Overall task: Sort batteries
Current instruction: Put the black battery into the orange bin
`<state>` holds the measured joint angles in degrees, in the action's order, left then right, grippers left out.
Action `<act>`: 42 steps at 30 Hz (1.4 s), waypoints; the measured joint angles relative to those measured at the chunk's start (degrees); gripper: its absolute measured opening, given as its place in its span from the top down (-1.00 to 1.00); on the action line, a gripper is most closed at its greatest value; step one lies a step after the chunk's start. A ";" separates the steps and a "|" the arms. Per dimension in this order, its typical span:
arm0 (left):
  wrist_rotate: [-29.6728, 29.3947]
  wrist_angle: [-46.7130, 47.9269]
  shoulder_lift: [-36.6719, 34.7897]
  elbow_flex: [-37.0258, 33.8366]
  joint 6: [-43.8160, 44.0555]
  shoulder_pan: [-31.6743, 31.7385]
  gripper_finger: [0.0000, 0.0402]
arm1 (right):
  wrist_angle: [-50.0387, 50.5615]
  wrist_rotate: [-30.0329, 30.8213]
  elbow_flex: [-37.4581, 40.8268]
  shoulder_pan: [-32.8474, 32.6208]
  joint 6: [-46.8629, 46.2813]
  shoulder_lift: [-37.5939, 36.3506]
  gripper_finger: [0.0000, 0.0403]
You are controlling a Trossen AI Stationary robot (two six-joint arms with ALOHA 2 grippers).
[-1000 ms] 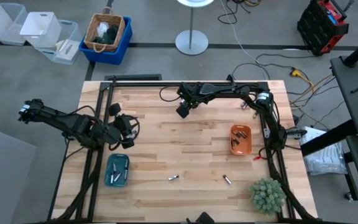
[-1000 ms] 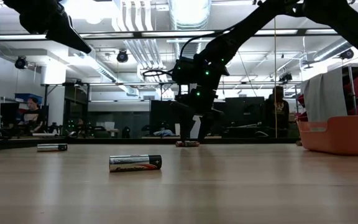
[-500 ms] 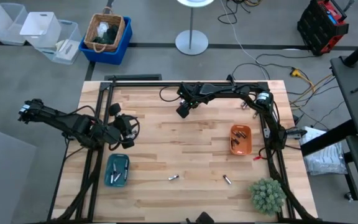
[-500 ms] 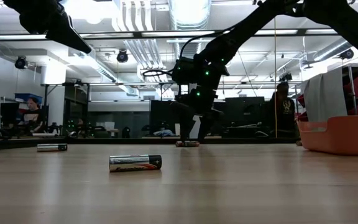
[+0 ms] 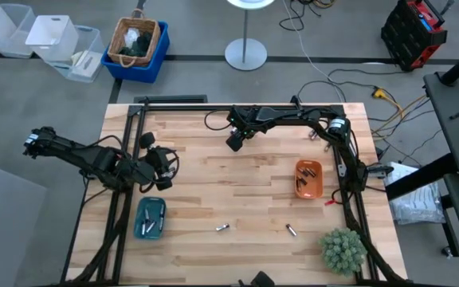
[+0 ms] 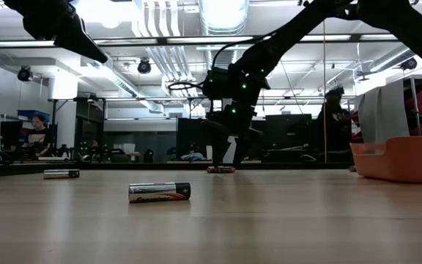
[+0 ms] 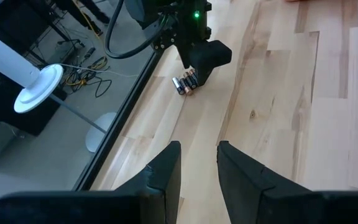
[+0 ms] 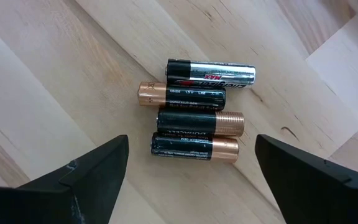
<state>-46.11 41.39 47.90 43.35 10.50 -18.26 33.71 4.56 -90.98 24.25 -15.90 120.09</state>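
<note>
Nothing on the table has shifted over the last second; only a person [image 6: 334, 125] in the room behind has stepped a little to the side. Both arms hold their earlier poses.

Pale wooden planks make up the table [image 5: 245, 199], which stands on a grey floor amid cables, a blue bin with a basket [image 5: 136, 41] and a white lamp base [image 5: 246, 54]. Beyond it the low view shows an open workshop with ceiling ducts and lights.

Just ahead of the right gripper [image 8: 191, 163], whose fingers [image 8: 89, 180] stand wide apart, four batteries [image 8: 194, 119] lie side by side and touching, their long axes parallel and running crosswise to the gripper's reach, between the two fingers. Three have copper ends, one is silver and black.

The left gripper [image 7: 199, 167] hovers near the table's left edge, fingers a narrow gap apart and holding nothing; a teal tray [image 5: 150, 218] with batteries lies just beside it. An orange tray [image 5: 308, 178] holding batteries sits well to the side of the right gripper. Two loose batteries [image 5: 222, 228] lie flat near the front edge, well apart from both grippers, beside a green plant [image 5: 343, 250].
</note>
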 joint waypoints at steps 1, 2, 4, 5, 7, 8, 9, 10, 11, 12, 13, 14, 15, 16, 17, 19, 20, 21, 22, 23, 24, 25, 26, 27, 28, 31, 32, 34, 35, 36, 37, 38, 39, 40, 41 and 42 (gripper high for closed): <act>0.00 0.00 0.00 0.00 0.00 0.00 0.58 | 0.00 0.00 0.00 0.00 0.00 0.00 -0.68; 0.00 0.00 0.00 0.00 0.00 0.00 0.58 | 0.00 0.00 0.00 0.00 -0.02 0.00 -0.67; 0.00 0.00 0.00 0.00 0.00 0.00 0.58 | 0.00 0.00 0.00 0.00 0.00 0.00 -0.66; 0.00 0.00 0.00 0.00 0.00 0.00 0.58 | 0.00 0.00 0.00 0.00 0.00 0.00 -0.65; 0.00 0.00 0.00 0.00 0.00 0.00 0.58 | 0.00 0.00 0.00 0.00 -0.03 0.00 -0.63; 0.00 0.00 0.00 0.00 0.00 0.00 0.58 | 0.00 0.00 0.00 0.00 -0.04 0.00 -0.62; 0.00 0.00 0.00 0.00 0.00 0.00 0.58 | 0.00 0.00 0.00 0.00 -0.04 0.00 -0.61; 0.00 0.00 0.00 0.00 0.00 0.00 0.58 | 0.00 0.00 0.00 0.00 -0.04 0.00 -0.61; 0.00 0.00 0.00 0.00 0.00 0.00 0.58 | 0.00 0.00 0.00 0.00 -0.06 0.00 -0.60; 0.00 0.00 0.00 0.00 0.00 0.00 0.58 | 0.00 0.00 0.00 0.00 -0.07 0.00 -0.59; 0.00 0.00 0.00 0.00 0.00 0.00 0.58 | 0.00 0.00 0.00 0.00 -0.07 0.00 -0.59; 0.00 0.00 0.00 0.00 0.00 0.00 0.58 | 0.00 0.00 0.00 0.00 -0.09 0.00 -0.58; 0.00 0.00 0.00 0.00 0.00 0.00 0.58 | 0.00 0.00 0.00 0.00 -0.15 0.00 -0.58; 0.00 0.02 0.00 0.00 0.00 0.00 0.58 | 0.00 0.00 0.00 0.00 -0.17 0.00 -0.58; 0.00 0.02 0.00 0.00 0.00 0.00 0.58 | 0.00 0.00 0.00 0.00 -0.17 0.00 -0.58; 0.00 0.02 0.00 0.00 0.00 0.00 0.58 | 0.00 0.00 0.00 0.00 -0.20 0.00 -0.59; 0.00 0.02 0.00 0.00 0.00 0.00 0.58 | 0.00 0.00 0.00 0.00 -0.27 0.00 -0.61; 0.00 0.02 0.00 0.00 0.00 0.00 0.58 | 0.00 0.00 0.00 0.00 -0.64 0.00 -0.62; 0.00 0.02 0.00 0.00 0.00 0.00 0.58 | 0.00 -0.02 0.00 0.00 -0.68 0.00 -0.63; 0.00 0.02 0.00 0.00 0.00 0.00 0.58 | 0.00 -0.02 0.00 0.00 -0.70 0.00 -0.65; 0.00 0.02 0.00 0.00 0.00 0.00 0.58 | 0.00 -0.02 0.00 0.00 -0.66 0.00 -0.66; 0.00 0.02 0.00 0.00 0.00 0.00 0.58 | 0.00 -0.02 0.00 0.00 -0.66 0.00 -0.67; 0.00 0.02 0.00 0.00 0.00 0.00 0.58 | 0.00 -0.02 0.00 0.00 -0.67 0.00 -0.68; 0.00 0.02 0.00 0.00 0.00 0.00 0.58 | 0.00 -0.02 0.00 0.00 -0.68 0.00 -0.69; 0.00 0.02 0.00 0.00 0.00 0.00 0.58 | 0.00 -0.02 0.00 0.00 -0.66 0.00 -0.70; 0.00 0.02 0.00 0.00 0.00 0.00 0.58 | 0.00 -0.02 0.00 0.00 -0.66 0.00 -0.71; 0.00 0.02 0.00 0.00 0.00 0.00 0.58 | 0.02 -0.02 0.00 0.00 -0.66 0.00 -0.71; 0.00 0.02 0.00 0.00 0.00 0.00 0.58 | 0.00 -0.02 0.01 0.00 -0.65 0.00 -0.71; 0.00 0.02 0.00 0.00 0.00 0.00 0.58 | 0.00 -0.02 0.04 0.00 -0.65 0.00 -0.71; 0.00 0.02 0.00 0.00 0.00 0.00 0.58 | -0.01 -0.02 0.13 0.00 -0.65 0.00 -0.71; 0.00 0.02 0.02 0.00 0.00 0.00 0.58 | 0.04 -0.02 0.17 0.00 -0.64 0.00 -0.71; 0.00 0.02 0.00 0.00 0.00 0.00 0.58 | 0.04 -0.02 0.20 0.00 -0.66 0.00 -0.71; 0.00 0.02 0.00 0.00 0.00 0.00 0.58 | 0.03 -0.02 0.20 0.00 -0.64 0.00 -0.71; 0.00 0.02 0.02 0.00 0.00 0.00 0.58 | 0.01 -0.02 0.20 0.00 -0.66 0.00 -0.71; 0.00 0.02 0.00 0.00 0.00 0.00 0.58 | -0.05 -0.02 0.27 0.00 -0.63 0.00 -0.71; 0.00 0.02 0.00 0.00 0.00 0.00 0.58 | -0.07 -0.02 0.34 0.00 -0.61 0.00 -0.71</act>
<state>-46.11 41.41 47.90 43.35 10.50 -18.26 33.65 4.54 -90.64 24.25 -16.51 120.09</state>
